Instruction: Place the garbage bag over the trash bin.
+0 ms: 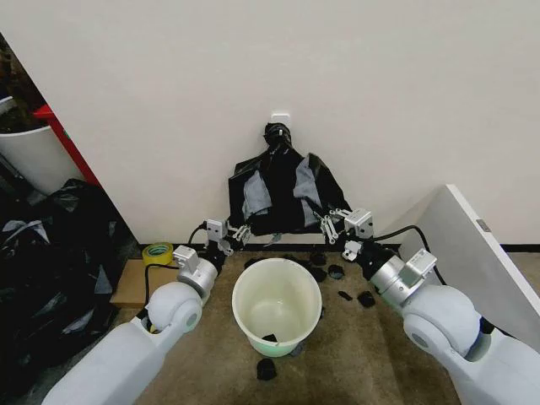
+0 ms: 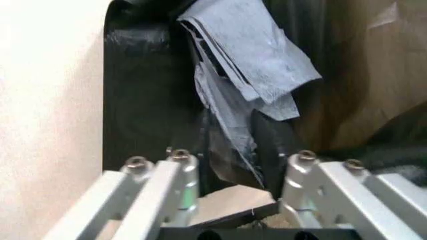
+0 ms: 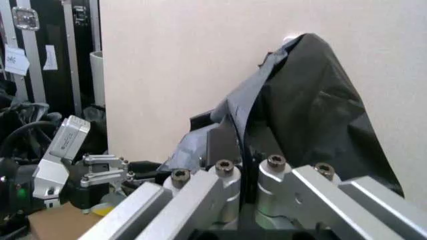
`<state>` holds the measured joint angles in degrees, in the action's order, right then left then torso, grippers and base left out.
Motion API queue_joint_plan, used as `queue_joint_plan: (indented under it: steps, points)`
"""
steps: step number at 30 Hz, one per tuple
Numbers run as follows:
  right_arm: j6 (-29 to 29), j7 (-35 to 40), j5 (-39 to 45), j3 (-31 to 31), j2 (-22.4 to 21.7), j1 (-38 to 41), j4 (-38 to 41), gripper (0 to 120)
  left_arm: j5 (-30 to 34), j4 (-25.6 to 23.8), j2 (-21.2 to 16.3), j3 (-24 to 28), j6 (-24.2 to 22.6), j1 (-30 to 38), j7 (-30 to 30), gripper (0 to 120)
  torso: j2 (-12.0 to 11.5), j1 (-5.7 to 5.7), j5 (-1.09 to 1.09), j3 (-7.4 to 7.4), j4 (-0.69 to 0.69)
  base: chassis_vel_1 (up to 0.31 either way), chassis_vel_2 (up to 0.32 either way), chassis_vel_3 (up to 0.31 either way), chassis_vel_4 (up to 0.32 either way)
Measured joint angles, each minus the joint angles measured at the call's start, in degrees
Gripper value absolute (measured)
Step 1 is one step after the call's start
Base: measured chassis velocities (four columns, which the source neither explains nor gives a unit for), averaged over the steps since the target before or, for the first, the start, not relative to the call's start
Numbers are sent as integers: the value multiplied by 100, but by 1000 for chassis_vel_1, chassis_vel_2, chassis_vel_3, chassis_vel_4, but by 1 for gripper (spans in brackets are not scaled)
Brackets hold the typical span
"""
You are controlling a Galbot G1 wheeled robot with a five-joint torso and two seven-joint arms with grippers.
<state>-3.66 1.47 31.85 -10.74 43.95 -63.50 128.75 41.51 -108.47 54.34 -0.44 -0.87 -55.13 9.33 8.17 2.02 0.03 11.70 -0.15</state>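
The garbage bag (image 1: 283, 190) hangs flat vs the wall from a white hook (image 1: 280, 116), well above and behind the trash bin (image 1: 277, 305), which sits on the floor btwn the two arms. Bag's long axis runs sideways along its bottom hem. Left gripper (image 1: 237, 234) is at the hem's left corner, right gripper (image 1: 330, 224) at the right corner, so both are about equally near. Left looks open w/ bag film btwn its fingers; right looks pinched shut on the bag edge, imo.
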Motion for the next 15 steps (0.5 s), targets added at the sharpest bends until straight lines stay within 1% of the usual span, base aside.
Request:
queue_joint_plan:
  steps: [5, 11, 15]
  points:
    - [1, 0, 0, 3, 7, 21, -23, 0, -4, 22, -1, 14, -18, -10, 6, 2, 0, 0, 0, 0, 0, 0, 0, 0, 0]
    - [2, 0, -6, 5, 26, 19, -62, 0, -12, -49, 17, -63, 37, -120, 5, 0, 0, 0, 0, 0, 0, 0, 0, 0, 0]
    - [7, 0, -36, 5, 78, -13, -95, 0, -73, -244, -1, -298, 140, -434, -15, 0, 0, 0, -1, 0, 0, 0, 0, 0, 0]
